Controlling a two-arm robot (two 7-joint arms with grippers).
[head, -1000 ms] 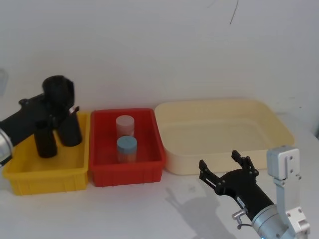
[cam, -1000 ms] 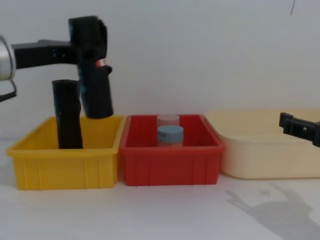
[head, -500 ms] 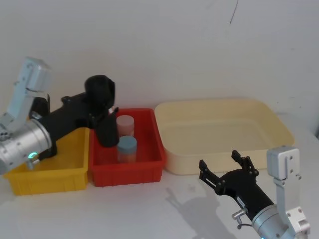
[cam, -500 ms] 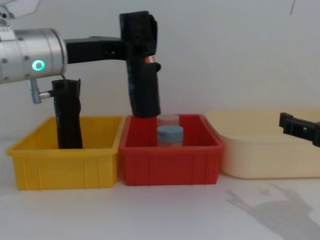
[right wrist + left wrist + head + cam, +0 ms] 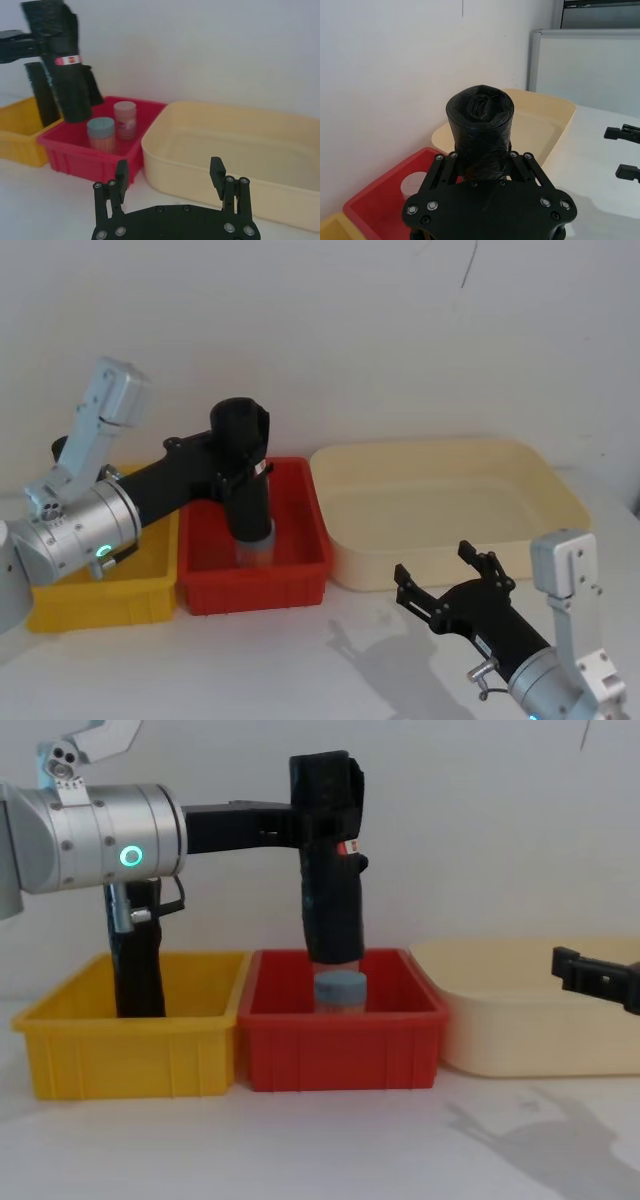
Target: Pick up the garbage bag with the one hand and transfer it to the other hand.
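The garbage bag (image 5: 332, 920), a black crinkly roll with a red-and-white label band (image 5: 67, 60), hangs upright over the red bin (image 5: 340, 1045). My left gripper (image 5: 325, 790), on the green-ringed wrist, is shut on its upper part. The bag's lower end sits just above the blue-lidded jar (image 5: 340, 990). In the head view the garbage bag (image 5: 248, 510) covers the jars. My right gripper (image 5: 455, 575) stands open low at the front right, before the cream tub, well apart from the bag. The right wrist view shows its fingers (image 5: 121, 175) spread, with nothing between them.
A plain black roll (image 5: 138, 965) stands in the yellow bin (image 5: 130, 1050) at the left. The red bin also holds a pink jar (image 5: 125, 119). A large cream tub (image 5: 450, 500) sits at the right. White table lies bare in front of the bins.
My left arm has carried the garbage bag rightward, from above the yellow bin to above the red bin's jars. The right gripper has barely shifted and stays open.
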